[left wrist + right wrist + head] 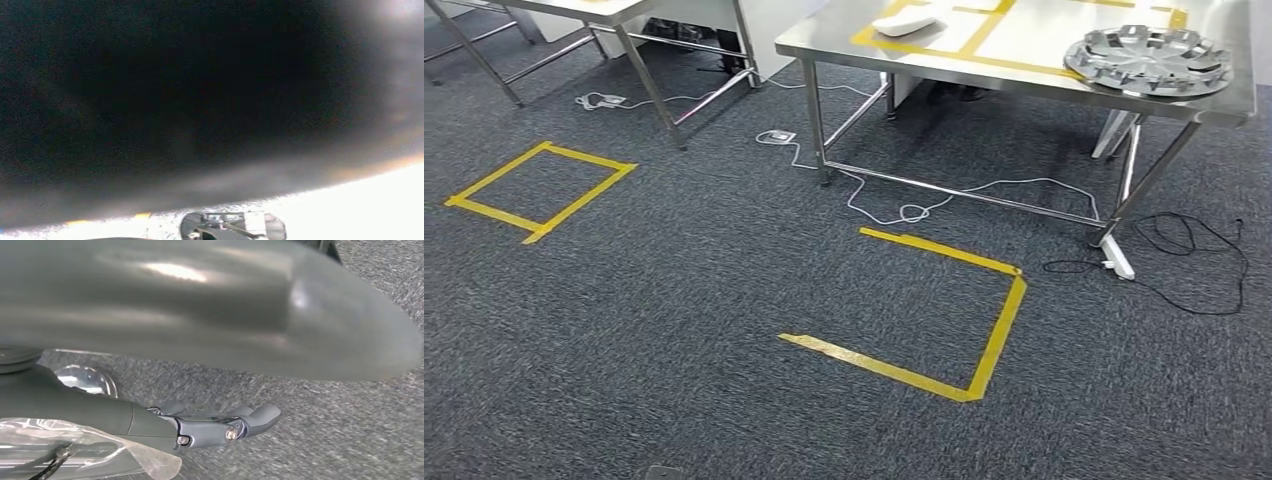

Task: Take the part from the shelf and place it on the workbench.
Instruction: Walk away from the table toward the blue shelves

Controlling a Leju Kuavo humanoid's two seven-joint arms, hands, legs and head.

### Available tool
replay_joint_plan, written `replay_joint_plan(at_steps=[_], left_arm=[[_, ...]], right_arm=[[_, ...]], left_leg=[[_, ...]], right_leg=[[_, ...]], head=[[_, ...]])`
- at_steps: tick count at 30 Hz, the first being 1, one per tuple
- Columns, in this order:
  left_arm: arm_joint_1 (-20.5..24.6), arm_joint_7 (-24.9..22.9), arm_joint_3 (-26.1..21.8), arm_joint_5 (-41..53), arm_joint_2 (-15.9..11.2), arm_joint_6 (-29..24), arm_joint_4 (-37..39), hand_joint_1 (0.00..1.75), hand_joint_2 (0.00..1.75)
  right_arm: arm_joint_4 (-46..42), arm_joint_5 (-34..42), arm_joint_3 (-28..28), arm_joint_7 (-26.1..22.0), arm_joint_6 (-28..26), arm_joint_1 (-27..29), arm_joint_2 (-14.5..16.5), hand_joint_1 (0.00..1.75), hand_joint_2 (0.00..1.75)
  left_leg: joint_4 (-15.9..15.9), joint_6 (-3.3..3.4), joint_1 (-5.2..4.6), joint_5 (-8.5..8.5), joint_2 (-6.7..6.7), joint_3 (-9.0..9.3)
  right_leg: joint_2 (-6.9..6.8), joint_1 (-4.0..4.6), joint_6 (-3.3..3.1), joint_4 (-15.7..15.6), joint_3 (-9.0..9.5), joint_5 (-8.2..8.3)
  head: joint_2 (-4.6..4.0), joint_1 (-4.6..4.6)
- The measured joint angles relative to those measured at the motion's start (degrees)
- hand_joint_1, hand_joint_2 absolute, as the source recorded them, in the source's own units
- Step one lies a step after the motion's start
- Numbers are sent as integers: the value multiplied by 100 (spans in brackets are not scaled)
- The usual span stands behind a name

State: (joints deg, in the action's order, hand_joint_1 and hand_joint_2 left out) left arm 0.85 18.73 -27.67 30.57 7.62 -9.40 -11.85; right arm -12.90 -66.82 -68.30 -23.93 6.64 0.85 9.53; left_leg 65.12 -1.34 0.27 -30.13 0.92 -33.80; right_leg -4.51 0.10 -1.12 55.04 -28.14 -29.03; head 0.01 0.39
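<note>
A large smooth grey part [210, 305] lies close across the right wrist view, blurred. My right hand [220, 427] stretches out just beneath it with its fingers straight; whether it grips the part I cannot tell. A dark surface [190, 100] sits right against the left wrist camera, with bright carpet beyond its edge. The steel workbench [1024, 68], marked with yellow tape, stands ahead at the upper right of the head view.
On the workbench lie a silver wheel cover [1149, 58] and a white object [904, 22]. Cables and a power strip [1116, 262] trail by its legs. Yellow tape outlines [994, 330] [544, 190] mark the grey carpet. A second table [639, 75] stands at the upper left.
</note>
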Motion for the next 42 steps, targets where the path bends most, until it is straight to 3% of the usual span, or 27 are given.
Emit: replay_joint_plan(at_steps=[2,3,5,6,8,10,11,12,13,14,16,17,19,21,23,26,28,29,30,32,33,34,36,37,39,40,42], left_arm=[[22,-2,0,7,-4,1,0,0,0],[33,-3,0,13,-7,2,0,0,0],[31,-7,-1,33,-12,10,0,0,0],[19,-9,-1,45,-14,14,0,0,0],[17,-13,-3,66,-16,21,0,0,0],[38,-15,-4,93,-12,28,0,0,0],[43,-15,-4,105,-9,31,0,0,0],[38,-16,-4,113,-8,33,0,0,0],[30,-16,-4,115,-9,33,0,0,0],[24,-16,-4,115,-9,33,0,0,0],[30,-17,-4,116,-7,33,0,0,0],[42,-17,-4,117,-4,33,0,0,0],[52,-17,-4,122,-4,33,0,0,0],[34,-21,-7,131,-10,30,0,0,0],[18,-34,-12,140,-15,22,0,0,0],[44,-62,-37,154,-14,16,0,0,0],[37,-84,-56,161,-12,16,0,0,0],[27,-95,-64,163,-11,14,0,0,0],[20,-103,-71,166,-11,10,0,0,0],[29,-107,-83,171,-13,1,0,0,0],[41,-107,-88,174,-12,-3,0,0,0],[48,-107,-92,178,-12,-8,0,0,0],[40,-108,-101,181,-14,-16,0,0,0],[28,-109,-104,182,-15,-20,0,0,0],[27,-113,-109,182,-12,-23,0,0,0],[35,-115,-110,183,-8,-23,0,0,0],[44,-116,-111,184,-1,-22,0,0,0]], right_arm=[[0,-24,0,1,5,-10,0,0,0],[0,-37,0,1,7,-12,0,0,0],[0,-64,3,2,7,-22,0,0,0],[0,-80,8,2,6,-32,-2,0,0],[0,-109,22,5,3,-47,-7,0,0],[0,-132,33,18,-2,-37,-9,0,0],[0,-139,35,28,-4,-26,-10,0,0],[0,-143,35,37,-5,-17,-10,0,0],[0,-145,35,43,-7,-11,-11,0,0],[0,-146,36,45,-8,-9,-11,0,0],[0,-146,38,45,-9,-13,-14,0,0],[0,-146,39,45,-9,-14,-15,0,0],[0,-152,42,52,-10,-12,-19,0,0],[0,-160,44,60,-11,-11,-23,0,0],[0,-164,44,62,-11,-18,-28,0,0],[0,-172,44,67,-11,0,-33,0,0],[0,-175,44,74,-11,9,-34,0,0],[0,-178,44,77,-10,5,-35,0,0],[0,-183,44,78,-9,-2,-35,0,0],[0,-192,44,79,-5,-17,-35,0,0],[0,-199,44,79,-3,-23,-35,0,0],[0,-204,44,79,-1,-30,-35,0,0],[0,-216,44,79,2,-52,-36,0,0],[0,-219,44,78,3,-64,-37,0,0],[0,-221,45,74,5,-74,-39,0,0],[0,-221,45,73,6,-67,-39,0,0],[0,-222,46,76,8,-46,-40,0,0]], left_leg=[[-710,87,-51,230,277,359],[-875,127,-75,256,362,424],[-928,188,-87,257,304,400],[-945,218,-77,277,241,390],[-976,288,-49,328,118,372],[-977,334,-41,365,-18,329],[-974,341,-43,378,-95,310],[-971,340,-44,388,-173,298],[-967,333,-44,396,-248,293],[-962,323,-44,403,-326,293],[-934,293,-51,408,-469,281],[-908,268,-59,408,-536,258],[-871,198,-61,423,-645,195],[-861,126,-37,451,-741,139],[-678,63,-35,312,-592,40],[322,-16,-20,-266,-215,-393],[742,-41,0,-387,-149,-544],[653,-41,7,-292,-128,-472],[346,-30,8,-112,-84,-290],[-447,27,-24,191,169,143],[-718,64,-45,262,278,279],[-838,97,-65,265,345,327],[-869,162,-68,268,250,314],[-889,195,-59,283,190,318],[-931,266,-29,320,60,329],[-934,289,-27,327,-3,321],[-929,318,-29,332,-151,307]], right_leg=[[-112,36,45,25,9,-22],[-172,50,74,37,5,-31],[-298,61,132,46,2,-42],[-255,54,168,76,-13,-79],[47,25,235,412,-164,-322],[364,-9,276,1188,-523,-721],[415,-17,287,1561,-701,-857],[433,-22,294,1769,-806,-886],[439,-26,296,1760,-812,-805],[455,-33,293,1524,-710,-622],[649,-58,277,748,-356,-216],[772,-77,264,418,-213,-103],[915,-85,229,160,-96,-76],[809,-86,166,138,-75,-57],[670,-102,97,104,-67,-16],[402,-89,54,92,-83,-6],[230,-77,48,95,-93,-13],[158,-74,52,96,-91,-18],[90,-73,60,96,-82,-24],[-34,-52,99,105,-57,-50],[-92,-36,125,112,-50,-65],[-148,-20,152,118,-43,-77],[-260,-12,205,112,-23,-98],[-221,-20,236,133,-24,-133],[59,-41,291,470,-172,-371],[245,-52,311,820,-337,-558],[412,-64,333,1590,-726,-858]], head=[[1,0],[1,0],[1,-2],[1,-1],[0,20],[1,39],[1,36],[1,37],[1,37],[1,36],[1,37],[0,34],[1,28],[2,28],[1,6],[0,-55],[1,-54],[1,-55],[1,-56],[0,-58],[1,-54],[1,-54],[1,-51],[1,-48],[1,-20],[1,-4],[2,9]])
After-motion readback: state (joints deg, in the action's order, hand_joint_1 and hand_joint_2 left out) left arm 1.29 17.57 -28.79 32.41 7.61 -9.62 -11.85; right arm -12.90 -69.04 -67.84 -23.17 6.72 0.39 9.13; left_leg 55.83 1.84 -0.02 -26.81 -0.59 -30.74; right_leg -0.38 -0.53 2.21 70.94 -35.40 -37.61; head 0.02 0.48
